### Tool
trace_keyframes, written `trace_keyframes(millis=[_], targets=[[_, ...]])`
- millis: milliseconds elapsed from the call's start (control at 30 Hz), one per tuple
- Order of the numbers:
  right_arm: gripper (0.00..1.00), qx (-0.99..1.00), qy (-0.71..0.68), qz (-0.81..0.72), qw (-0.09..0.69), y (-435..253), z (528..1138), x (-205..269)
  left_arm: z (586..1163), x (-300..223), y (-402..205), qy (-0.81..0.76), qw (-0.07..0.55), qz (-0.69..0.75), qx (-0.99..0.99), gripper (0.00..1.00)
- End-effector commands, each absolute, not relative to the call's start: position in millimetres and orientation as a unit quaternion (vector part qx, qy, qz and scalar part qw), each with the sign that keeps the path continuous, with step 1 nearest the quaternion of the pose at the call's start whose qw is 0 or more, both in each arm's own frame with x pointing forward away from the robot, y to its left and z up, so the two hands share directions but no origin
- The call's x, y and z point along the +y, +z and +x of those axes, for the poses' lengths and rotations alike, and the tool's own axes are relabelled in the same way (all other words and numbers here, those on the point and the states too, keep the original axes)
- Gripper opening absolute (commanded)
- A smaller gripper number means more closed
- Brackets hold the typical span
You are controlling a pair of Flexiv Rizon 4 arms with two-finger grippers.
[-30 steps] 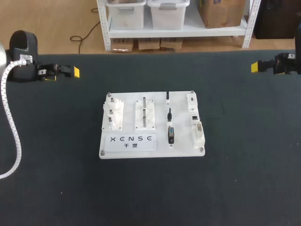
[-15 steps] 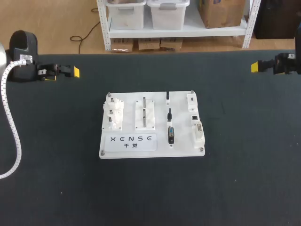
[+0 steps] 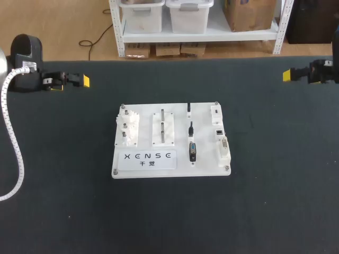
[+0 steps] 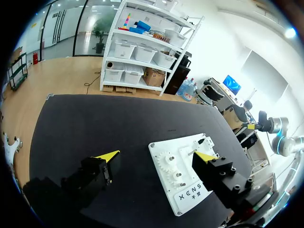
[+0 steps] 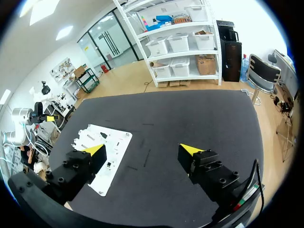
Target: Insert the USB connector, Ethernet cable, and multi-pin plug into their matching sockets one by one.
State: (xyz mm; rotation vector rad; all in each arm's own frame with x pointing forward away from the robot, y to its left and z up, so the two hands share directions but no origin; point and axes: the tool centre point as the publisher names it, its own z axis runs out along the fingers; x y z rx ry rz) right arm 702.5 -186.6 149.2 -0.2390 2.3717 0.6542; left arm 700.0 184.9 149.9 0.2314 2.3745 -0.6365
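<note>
Well off the left side of the white board [image 3: 170, 170], toward the back edge of the table [image 3: 63, 190], the left hand [image 3: 83, 81] hangs with its yellow-tipped fingers spread wide and nothing between them; on the board's left part stands a white gear block [image 3: 127, 129], and just right of it a block with upright pegs [image 3: 163, 127]; right of the board's middle three dark plugs lie in a column, the USB connector [image 3: 188, 109] nearest the board's back edge, the Ethernet cable [image 3: 190, 128] at mid-depth, the multi-pin plug [image 3: 193, 152] nearest its front edge, each apart from the white sockets [image 3: 225, 148] along the board's right edge; well off the board's right side, the right hand [image 3: 286, 75] is likewise wide open and empty.
</note>
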Motion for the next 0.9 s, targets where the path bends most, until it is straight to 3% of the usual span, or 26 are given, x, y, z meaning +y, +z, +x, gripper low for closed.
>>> trace_keyframes(millis=[33,900], targets=[[1.00,0.906,0.250,-0.091,0.328,149.3,702.3,-186.8,700.0,184.9,149.9,-0.243,0.330,0.088,0.908,1.00],[1.00,0.913,0.235,-0.096,0.318,151.7,711.8,-178.2,700.0,184.9,149.9,-0.243,0.330,0.088,0.908,1.00]])
